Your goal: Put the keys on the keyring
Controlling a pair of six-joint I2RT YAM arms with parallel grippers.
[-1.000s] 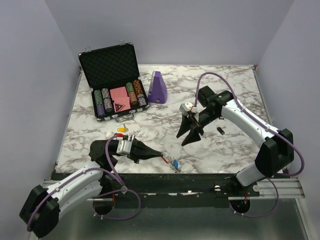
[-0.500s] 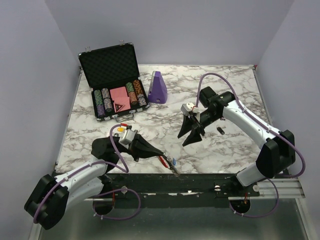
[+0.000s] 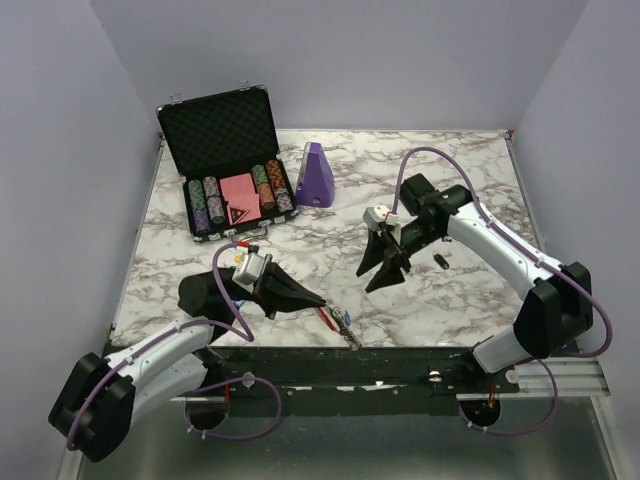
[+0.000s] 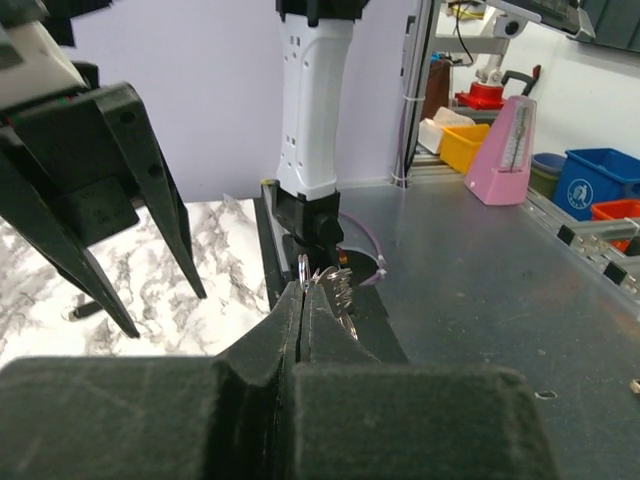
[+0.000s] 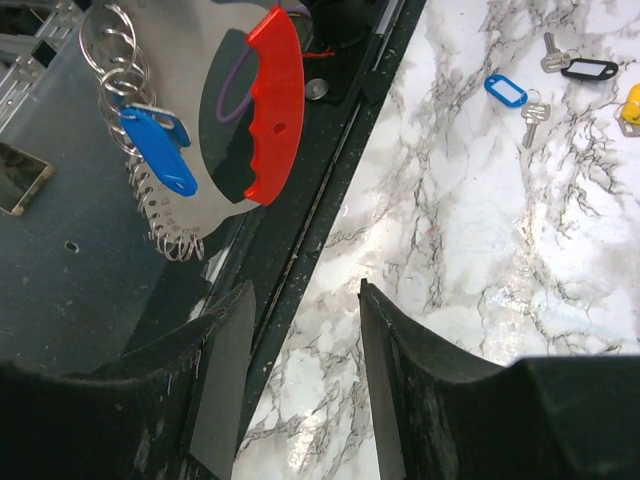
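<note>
At the near edge of the table, the left gripper is pressed together. The right gripper hangs over mid-table, fingers spread, holding nothing. The keyring is pinched by its metal loops in the left jaws. One blue-tagged key hangs on it. A black key lies near the right gripper.
</note>
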